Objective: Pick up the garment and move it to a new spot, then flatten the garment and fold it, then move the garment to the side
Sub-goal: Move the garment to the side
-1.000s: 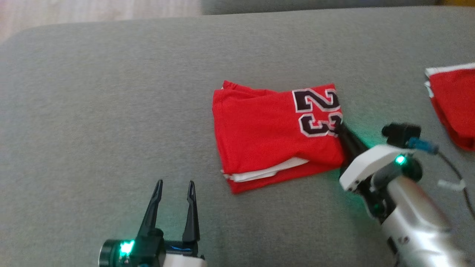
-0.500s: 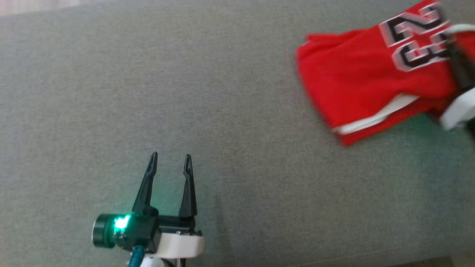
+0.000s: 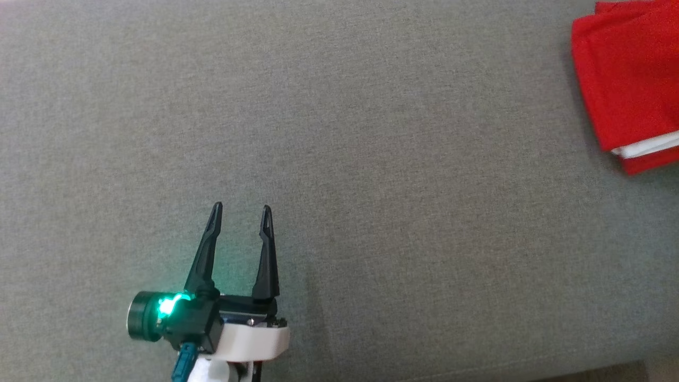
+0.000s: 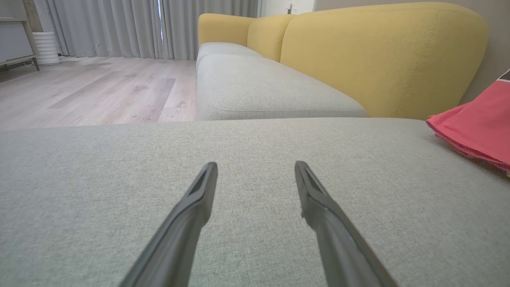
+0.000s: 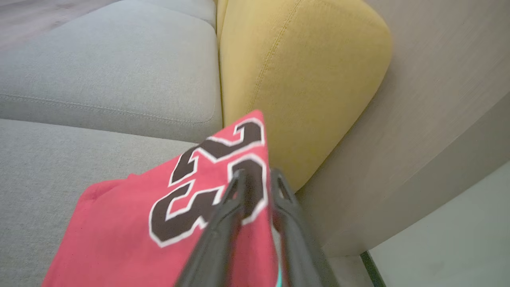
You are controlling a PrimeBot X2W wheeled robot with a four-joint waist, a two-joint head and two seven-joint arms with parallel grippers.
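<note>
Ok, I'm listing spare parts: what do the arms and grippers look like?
The left gripper has two long, tapering black jaws with slotted tips, a black body with a glowing green light, a white wrist shell and a teal cable plug. The right gripper shows matching dark slotted jaws.

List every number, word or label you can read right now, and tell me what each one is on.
"23": large black numerals outlined in white, printed on the red garment, seen at a slant in the right wrist view.
The "3" is partly covered by a finger of the right end effector, but it can still be read.
No other text is legible.
</note>
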